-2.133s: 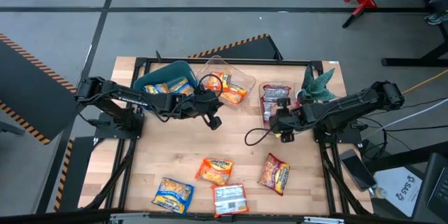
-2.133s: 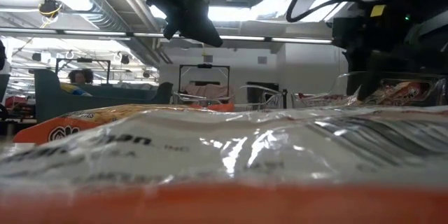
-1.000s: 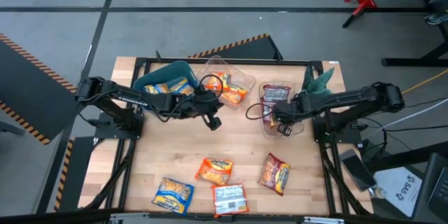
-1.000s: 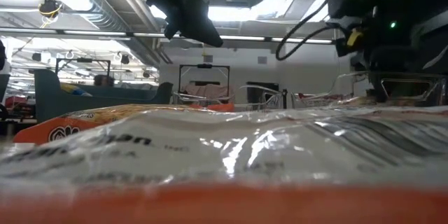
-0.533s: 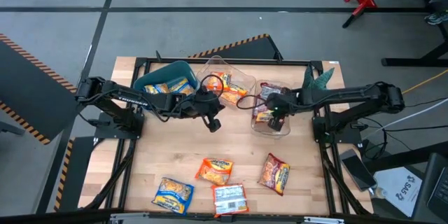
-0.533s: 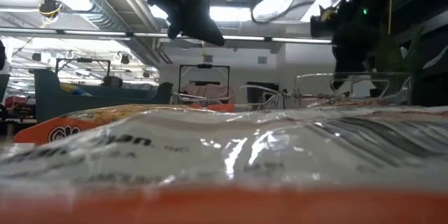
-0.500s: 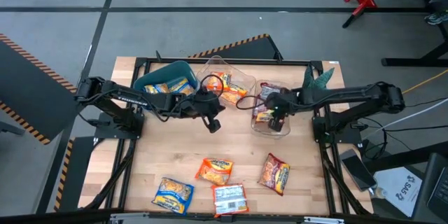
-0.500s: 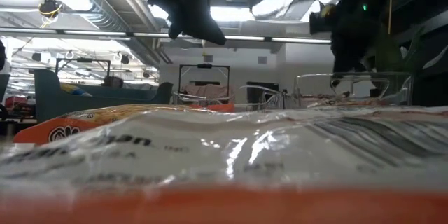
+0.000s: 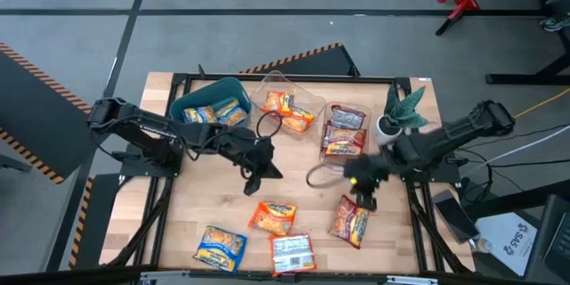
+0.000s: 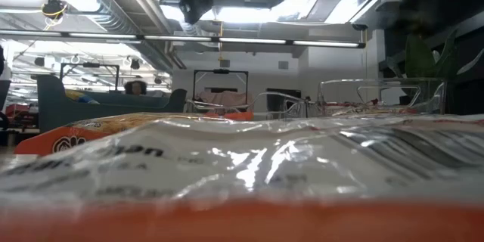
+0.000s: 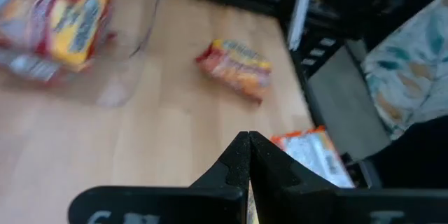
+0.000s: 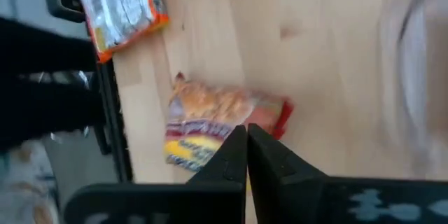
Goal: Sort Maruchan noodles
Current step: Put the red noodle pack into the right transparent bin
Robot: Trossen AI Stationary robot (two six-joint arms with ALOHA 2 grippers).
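Four Maruchan packets lie loose on the desk (image 9: 214, 191) in the lower middle of the high view: a blue-yellow packet (image 9: 219, 247), an orange packet (image 9: 273, 216), a silvery packet (image 9: 292, 251) and a red packet (image 9: 350, 221). The rest are already sorted into the teal bin (image 9: 201, 94) and two clear containers (image 9: 307, 98) near the upper middle.

The left tool (image 9: 256, 175) hangs just above the orange packet and the right tool (image 9: 362, 189) just above the red one. Each wrist view shows its own fingers pressed together, empty.

The likely risk is that a closed tool descends and simply shoves the slippery packet, or that the arms crowd each other over neighbouring packets.

The right wrist view shows the red packet (image 12: 224, 122) directly ahead of the fingertips. The low view shows little beyond a packet filling its foreground
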